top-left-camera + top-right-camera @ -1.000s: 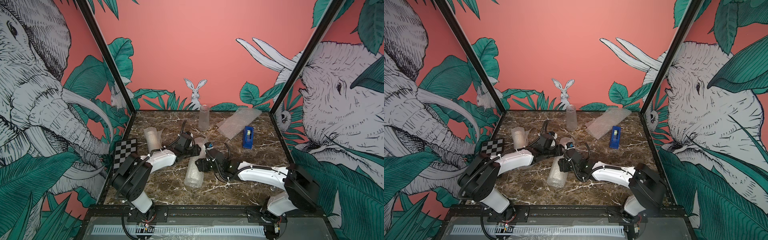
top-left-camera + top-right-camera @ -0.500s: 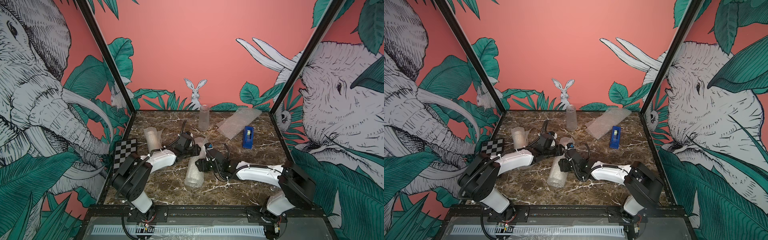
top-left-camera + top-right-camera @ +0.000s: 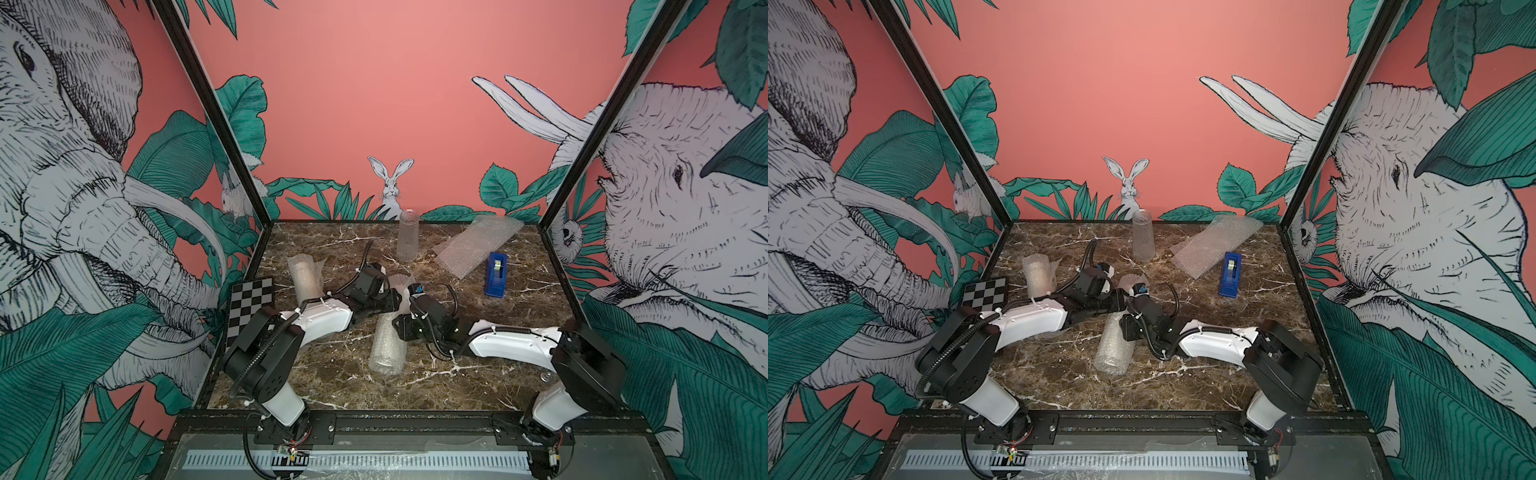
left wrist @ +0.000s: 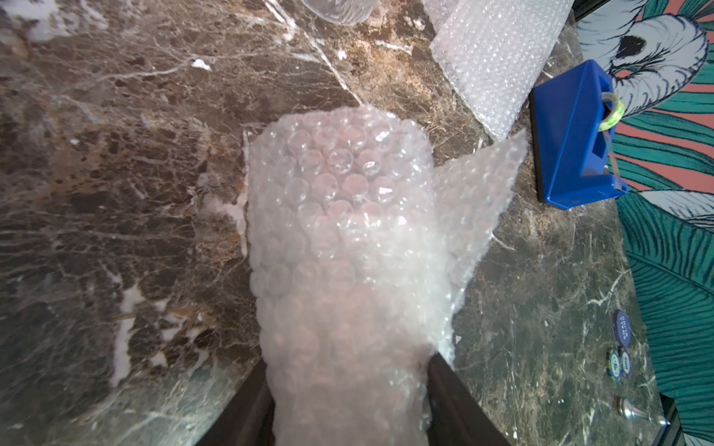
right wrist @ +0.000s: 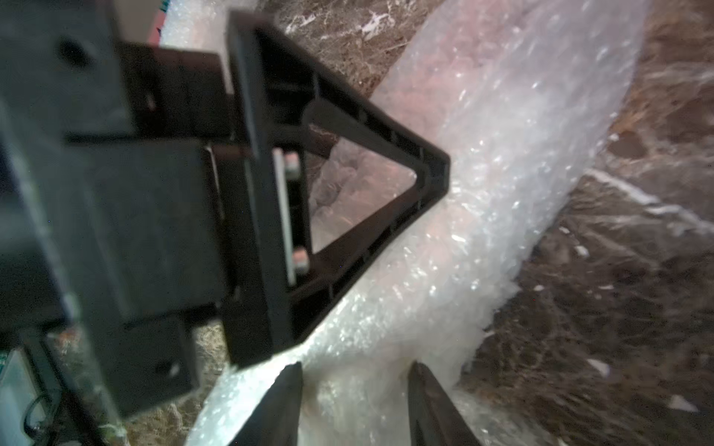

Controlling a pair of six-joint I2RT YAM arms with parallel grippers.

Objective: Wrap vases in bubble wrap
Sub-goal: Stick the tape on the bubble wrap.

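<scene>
On the far left of the marble surface (image 3: 332, 374) a checkerboard card (image 3: 251, 307) lies at the left wall. Just to the right of it an upright roll of bubble wrap (image 3: 305, 276) stands alone; what is inside it I cannot see. Next comes the left tool (image 4: 347, 367), which reaches in from the left and is clamped on the lying roll (image 3: 386, 349), with one dark finger on each side of it. This lying roll is a long bundle of bubble wrap in the middle of the surface, with one end toward the near edge, and in the left wrist view a loose flap (image 4: 475, 193) stands out from its side. The right tool (image 5: 357, 370) meets the same roll from the right. Its fingers (image 5: 286, 401) stand apart with the wrap between them, and I cannot tell if they press it. At the far middle a clear glass vase (image 3: 406, 237) stands upright and bare. To the right of it a flat sheet (image 3: 478, 245) of bubble wrap lies at the far right, and just beside this sheet, on its near side, is a blue tape dispenser (image 3: 496, 274).
</scene>
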